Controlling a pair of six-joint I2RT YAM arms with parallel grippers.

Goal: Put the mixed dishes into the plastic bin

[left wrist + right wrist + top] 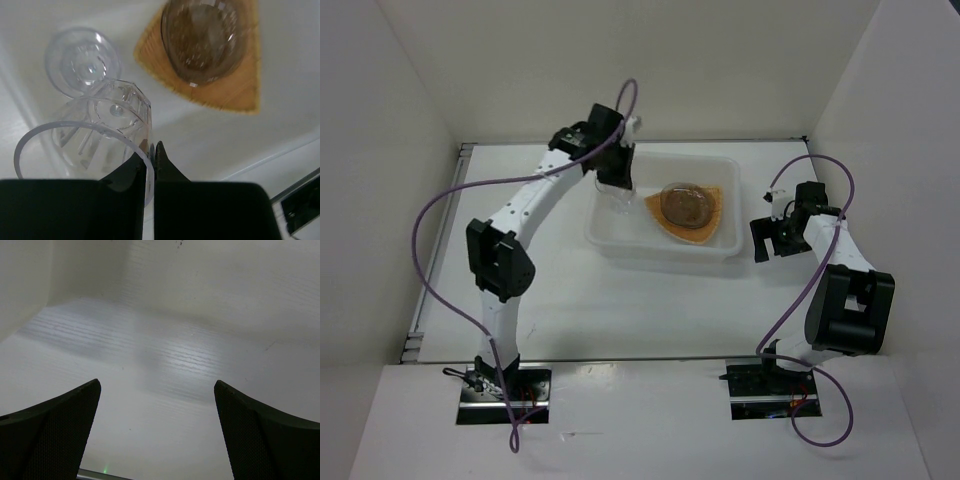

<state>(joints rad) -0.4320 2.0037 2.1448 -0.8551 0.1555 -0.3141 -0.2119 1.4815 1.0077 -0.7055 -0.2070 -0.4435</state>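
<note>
The plastic bin (660, 252) stands mid-table. Inside it lies the tan-orange plate (712, 228), with a round brown see-through bowl on top; I cannot tell whether a second one is stacked there. My left gripper (616, 186) hangs over the bin's left part, shut on the rim of the clear glass (100, 125), which is tilted above the bin floor (215, 135). In the left wrist view the left gripper (153, 146) pinches the glass wall, with the tan plate (240, 85) and brown bowl (200, 40) beyond. My right gripper (775, 238) is open and empty, right of the bin.
A second clear round glass-like piece (82, 60) sits on the bin floor under the held glass. White walls enclose the table on three sides. In the right wrist view the right gripper (157, 405) is over bare white table.
</note>
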